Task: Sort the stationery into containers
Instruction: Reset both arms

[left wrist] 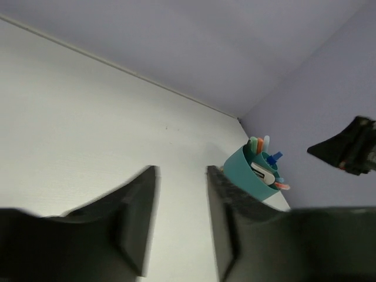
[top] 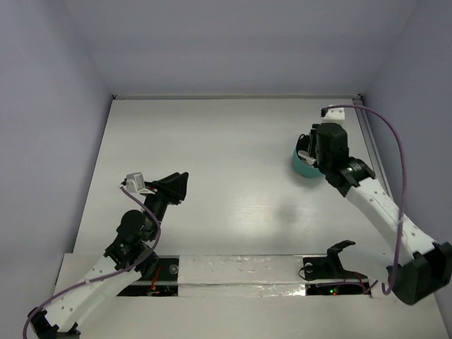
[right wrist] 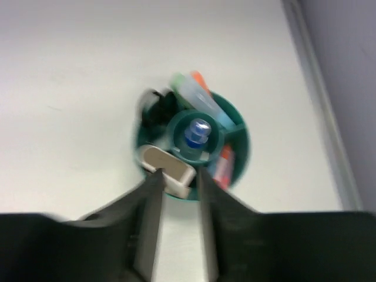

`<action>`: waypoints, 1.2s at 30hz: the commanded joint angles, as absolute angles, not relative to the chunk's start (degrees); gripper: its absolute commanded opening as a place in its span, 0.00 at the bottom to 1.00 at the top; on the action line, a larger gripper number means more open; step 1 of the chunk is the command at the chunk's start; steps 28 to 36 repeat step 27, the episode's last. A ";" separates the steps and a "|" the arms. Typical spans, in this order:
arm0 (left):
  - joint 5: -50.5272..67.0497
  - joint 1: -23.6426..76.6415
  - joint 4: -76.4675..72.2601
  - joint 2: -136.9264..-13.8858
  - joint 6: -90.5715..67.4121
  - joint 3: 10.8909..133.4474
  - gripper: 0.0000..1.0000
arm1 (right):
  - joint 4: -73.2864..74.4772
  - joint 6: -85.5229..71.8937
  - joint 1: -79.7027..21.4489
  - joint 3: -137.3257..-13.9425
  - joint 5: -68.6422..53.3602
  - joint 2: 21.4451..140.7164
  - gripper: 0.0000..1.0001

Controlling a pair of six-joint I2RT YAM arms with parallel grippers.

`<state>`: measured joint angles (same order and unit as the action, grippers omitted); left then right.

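Right wrist view | teal cup at tabletop right edge, stationery inside, white eraser at near rim | right hand above, narrowly parted, empty; left hand likewise | eraser likely light, rubbery: pinch long sides

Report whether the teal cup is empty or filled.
Filled: a blue-capped pen, highlighters and a white eraser sit inside the cup.

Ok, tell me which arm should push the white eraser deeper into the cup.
Right. Its open gripper hangs right above the teal cup, fingers over the white eraser at its rim. The left gripper is far across the table.
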<state>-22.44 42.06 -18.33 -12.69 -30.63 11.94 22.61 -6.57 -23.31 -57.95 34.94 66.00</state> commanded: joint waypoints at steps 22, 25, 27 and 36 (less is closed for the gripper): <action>-17.31 42.45 -15.30 -23.29 -30.24 38.13 0.94 | 10.46 -16.88 -23.20 -49.40 8.37 18.89 0.00; -17.31 42.45 -15.03 -24.96 -29.27 38.58 0.93 | 11.34 -16.43 -23.20 -49.31 6.16 20.30 0.00; -17.66 42.45 -14.68 -26.36 -29.35 38.50 0.94 | 11.16 -15.91 -23.20 -49.39 6.33 20.39 0.00; -17.66 42.45 -14.68 -26.36 -29.35 38.50 0.94 | 11.16 -15.91 -23.20 -49.39 6.33 20.39 0.00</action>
